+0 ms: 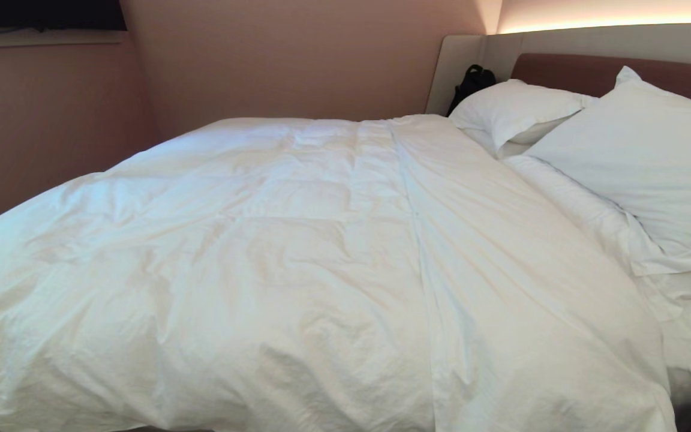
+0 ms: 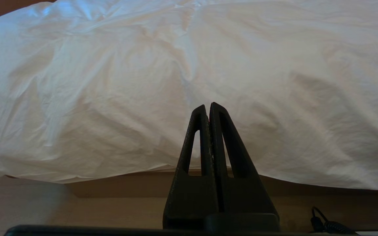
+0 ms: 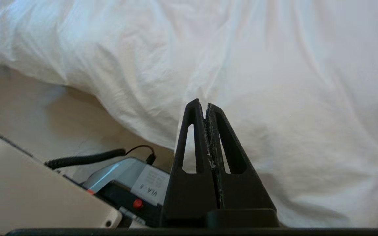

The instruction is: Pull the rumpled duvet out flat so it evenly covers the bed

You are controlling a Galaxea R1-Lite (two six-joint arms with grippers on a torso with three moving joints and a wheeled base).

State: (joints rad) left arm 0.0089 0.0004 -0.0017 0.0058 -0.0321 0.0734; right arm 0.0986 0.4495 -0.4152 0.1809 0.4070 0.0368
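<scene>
The duvet [image 1: 297,258] lies spread over most of the bed [image 1: 690,384], puffy and creased, with a long fold running from near the pillows [image 1: 639,156] toward the near edge, and its hem hangs over the near side above the floor [image 2: 77,203]. At the head end on the right a strip of sheet shows, so the cover probably sits a little off to the left. Neither arm shows in the head view. The left gripper [image 2: 208,108] hangs low beside the bed, jaws clenched on nothing, likely parked. The right gripper [image 3: 202,105] points at the overhanging hem, jaws likewise pressed together and empty, near the robot's own base [image 3: 123,183]; to my eye it holds no cloth because the spreading looks largely done
</scene>
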